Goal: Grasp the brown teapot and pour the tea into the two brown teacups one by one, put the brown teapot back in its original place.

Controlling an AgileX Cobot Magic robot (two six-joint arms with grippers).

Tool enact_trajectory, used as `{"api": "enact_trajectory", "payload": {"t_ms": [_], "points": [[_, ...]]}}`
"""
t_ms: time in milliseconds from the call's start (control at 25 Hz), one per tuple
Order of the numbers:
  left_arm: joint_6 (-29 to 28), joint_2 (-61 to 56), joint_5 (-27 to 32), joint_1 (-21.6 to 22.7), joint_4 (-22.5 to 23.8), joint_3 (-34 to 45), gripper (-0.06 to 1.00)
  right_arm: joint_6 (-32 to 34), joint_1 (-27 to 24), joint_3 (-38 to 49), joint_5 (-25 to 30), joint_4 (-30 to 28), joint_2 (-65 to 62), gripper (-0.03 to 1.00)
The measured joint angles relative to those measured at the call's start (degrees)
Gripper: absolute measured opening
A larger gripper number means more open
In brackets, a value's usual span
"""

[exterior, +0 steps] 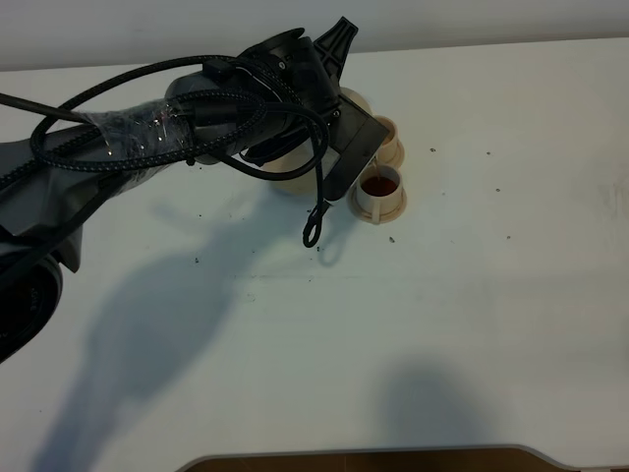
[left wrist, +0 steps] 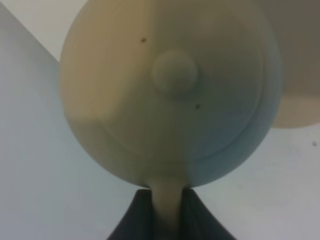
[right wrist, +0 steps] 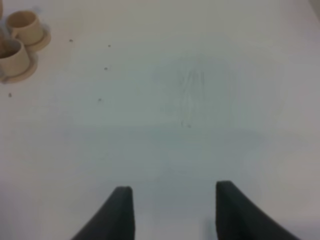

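My left claw grips the brown teapot by its handle, tipped over the tea-filled near teacup at 2 o'clock on the desk; pouring more could overflow it.

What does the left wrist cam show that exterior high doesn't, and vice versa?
Left wrist only: the brown teapot from above at close range, with its lid knob and its handle clamped between the left gripper fingers.
Exterior high only: the near teacup holding dark tea, the far teacup behind it, and the left arm covering most of the pot.
Both: the teapot and the white table.
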Motion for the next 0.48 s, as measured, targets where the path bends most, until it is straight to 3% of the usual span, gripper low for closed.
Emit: {"api": "enact_trajectory", "payload": {"t_ms": [480], "points": [[1.9, 0.0, -1.0, 0.0, 0.2, 0.0, 0.11, 0.0, 0.0, 0.0, 0.0, 0.0, 0.0, 0.40]]}}
